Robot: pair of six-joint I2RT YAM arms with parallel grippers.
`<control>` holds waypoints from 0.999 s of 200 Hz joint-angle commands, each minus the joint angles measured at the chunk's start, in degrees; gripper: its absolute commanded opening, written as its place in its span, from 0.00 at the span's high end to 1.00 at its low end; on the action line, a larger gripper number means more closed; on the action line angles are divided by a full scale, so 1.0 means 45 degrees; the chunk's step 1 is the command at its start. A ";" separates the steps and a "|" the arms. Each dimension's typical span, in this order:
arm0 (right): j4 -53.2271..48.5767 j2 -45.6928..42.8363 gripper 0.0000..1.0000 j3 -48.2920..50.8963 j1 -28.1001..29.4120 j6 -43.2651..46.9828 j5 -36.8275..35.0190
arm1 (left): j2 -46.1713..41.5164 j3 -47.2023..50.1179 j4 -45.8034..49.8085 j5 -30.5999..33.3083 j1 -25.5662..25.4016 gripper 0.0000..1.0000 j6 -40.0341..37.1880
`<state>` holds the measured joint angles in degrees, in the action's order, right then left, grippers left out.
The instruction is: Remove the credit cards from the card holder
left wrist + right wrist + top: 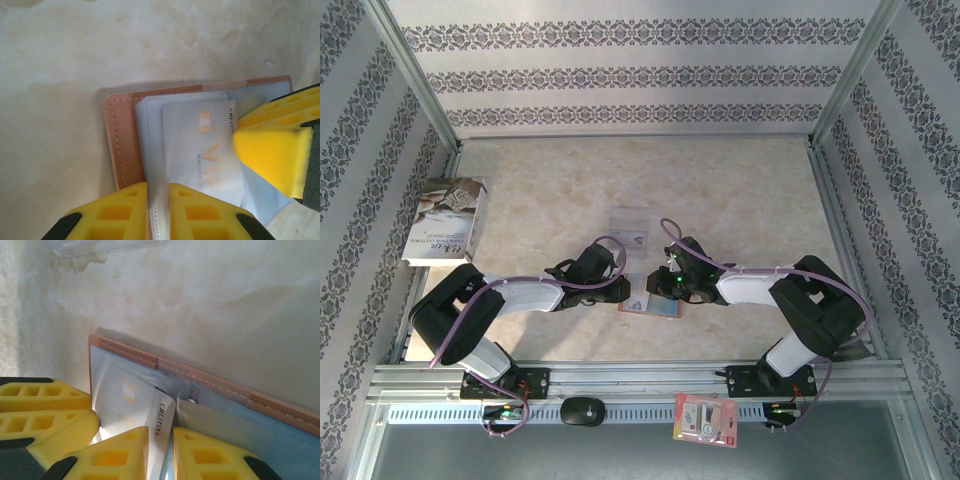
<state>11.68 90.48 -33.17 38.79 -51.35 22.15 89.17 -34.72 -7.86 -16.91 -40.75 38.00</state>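
Card holder (122,145), orange-brown leather, lies open, pale card (200,150) showing.

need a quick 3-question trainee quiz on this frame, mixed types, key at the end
1. True or false: the wallet is open, with its grey-blue lining showing.
2. What sits between the right arm's fingers? A) a pale card B) the clear sleeve C) the red-and-white packet
3. In the top view, what lies at the far left of the table?

Key:
1. True.
2. A. The pale card is partly in the wallet, and the left arm's fingers pinch the lining.
3. A book.
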 commanded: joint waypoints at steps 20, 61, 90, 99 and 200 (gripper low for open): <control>0.0342 0.0059 0.80 0.0026 0.0159 -0.0327 0.0153 | 0.0660 0.0529 0.1290 0.0110 0.0118 0.85 0.0092; 0.0229 -0.0251 0.80 0.0088 0.0163 -0.0385 0.0091 | 0.0614 0.0546 0.1297 0.0105 0.0135 0.84 0.0089; 0.0919 0.0044 0.83 0.0103 0.0155 -0.0641 0.0407 | 0.0713 0.0508 0.1232 0.0023 0.0130 0.85 0.0110; 0.0999 0.0157 0.83 0.0077 0.0152 -0.0668 0.0481 | 0.0720 0.0508 0.1232 0.0009 0.0130 0.85 0.0091; 0.0378 -0.0171 1.00 0.0454 -0.0104 -0.0433 0.0158 | 0.0415 0.0542 0.1501 0.0242 0.0166 0.80 0.0156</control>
<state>15.62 91.07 -31.83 38.35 -54.92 22.81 89.21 -34.72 -7.84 -17.37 -40.47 38.17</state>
